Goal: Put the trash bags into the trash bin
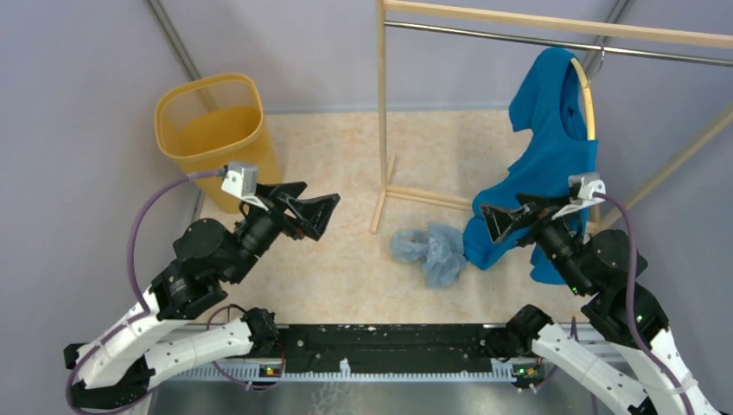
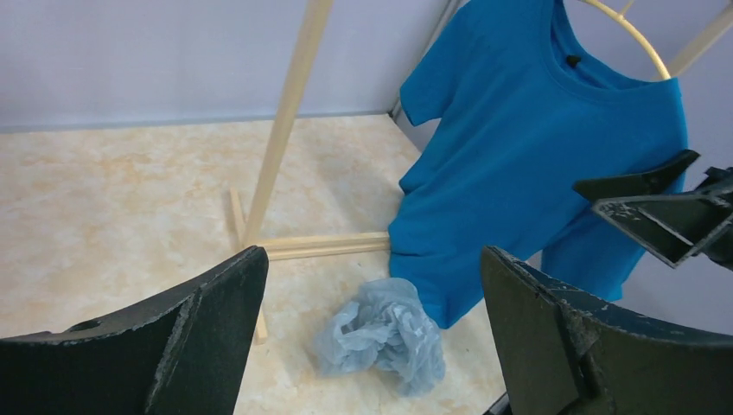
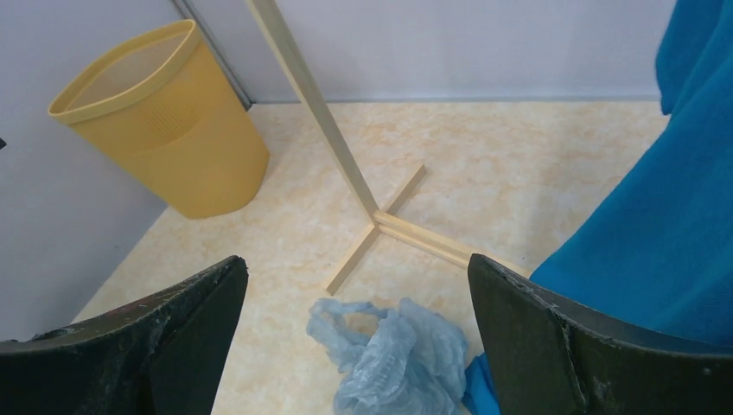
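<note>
A crumpled pale blue-grey trash bag (image 1: 430, 251) lies on the beige floor between the arms, against the hem of the blue shirt. It also shows in the left wrist view (image 2: 383, 335) and the right wrist view (image 3: 398, 356). The yellow-orange mesh trash bin (image 1: 213, 130) stands upright at the far left by the wall, also in the right wrist view (image 3: 164, 121). My left gripper (image 1: 318, 214) is open and empty, held above the floor right of the bin. My right gripper (image 1: 500, 223) is open and empty, in front of the shirt, right of the bag.
A wooden clothes rack (image 1: 381, 112) stands behind the bag, its foot bars (image 1: 423, 197) on the floor. A bright blue shirt (image 1: 544, 156) hangs from a hanger on the rail, its hem reaching the floor. Grey walls close in left, right and back.
</note>
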`<state>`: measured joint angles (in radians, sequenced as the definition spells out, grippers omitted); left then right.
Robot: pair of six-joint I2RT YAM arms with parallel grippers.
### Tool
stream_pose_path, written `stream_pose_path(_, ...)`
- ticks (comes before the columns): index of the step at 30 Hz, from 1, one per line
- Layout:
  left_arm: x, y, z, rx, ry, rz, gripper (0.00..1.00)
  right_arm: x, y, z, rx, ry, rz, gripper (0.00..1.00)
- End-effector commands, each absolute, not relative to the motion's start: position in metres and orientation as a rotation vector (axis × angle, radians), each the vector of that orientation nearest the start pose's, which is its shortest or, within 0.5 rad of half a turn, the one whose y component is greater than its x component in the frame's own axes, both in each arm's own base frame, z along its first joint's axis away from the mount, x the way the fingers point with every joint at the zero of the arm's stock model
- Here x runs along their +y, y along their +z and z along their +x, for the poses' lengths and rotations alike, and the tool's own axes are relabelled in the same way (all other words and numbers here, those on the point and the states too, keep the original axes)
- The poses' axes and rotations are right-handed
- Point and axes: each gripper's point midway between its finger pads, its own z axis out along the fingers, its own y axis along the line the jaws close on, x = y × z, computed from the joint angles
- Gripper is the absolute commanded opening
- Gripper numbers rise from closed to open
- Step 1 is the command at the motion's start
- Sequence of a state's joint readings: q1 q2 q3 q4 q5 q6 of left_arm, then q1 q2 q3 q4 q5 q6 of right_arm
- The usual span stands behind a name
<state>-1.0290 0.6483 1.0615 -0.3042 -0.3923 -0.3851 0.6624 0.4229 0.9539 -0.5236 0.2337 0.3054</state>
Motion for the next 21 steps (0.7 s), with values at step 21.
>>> stream_pose_path(21,-0.258,0.264,0.195,1.872,-0.815,0.232,0.98,0.191,0.258,0.195,1.978,0.691,-0.448,0.99)
